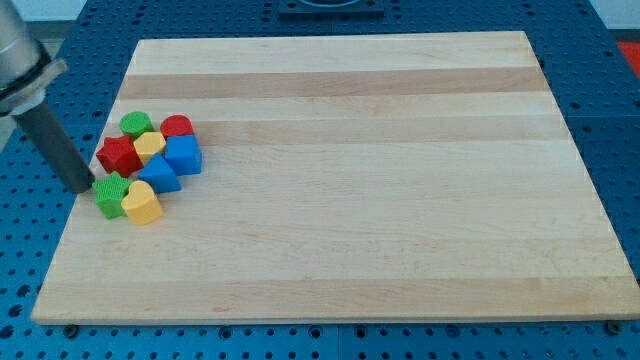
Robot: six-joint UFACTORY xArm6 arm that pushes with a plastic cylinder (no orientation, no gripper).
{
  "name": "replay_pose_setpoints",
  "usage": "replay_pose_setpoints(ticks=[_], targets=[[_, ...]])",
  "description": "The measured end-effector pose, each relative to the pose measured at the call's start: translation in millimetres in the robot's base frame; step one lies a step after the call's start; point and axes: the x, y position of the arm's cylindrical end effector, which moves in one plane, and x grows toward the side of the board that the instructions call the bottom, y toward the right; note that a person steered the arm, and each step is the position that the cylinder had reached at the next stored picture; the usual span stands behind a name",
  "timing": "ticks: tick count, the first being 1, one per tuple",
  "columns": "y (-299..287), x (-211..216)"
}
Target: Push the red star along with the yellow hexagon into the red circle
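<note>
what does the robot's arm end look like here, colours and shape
Only my rod shows: a straight, dark grey to black cylinder, plain, with no visible markings or cables. A lighter grey, wider part tops it at the view's upper left. My tip is its narrow lower end, left of the green star.

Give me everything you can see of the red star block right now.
The red star-shaped block is a glossy, plastic-looking piece lying flat on the wooden board, at the view's left edge of a tight cluster. The yellow hexagon block presses against its right side, the green round block sits just above it, and the green star block lies below. My tip is just below-left of it, apparently not touching it.
</note>
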Motion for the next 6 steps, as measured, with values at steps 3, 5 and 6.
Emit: replay_pose_setpoints(ticks=[3, 5, 6], targets=[[44, -24], [70, -47], [73, -49]])
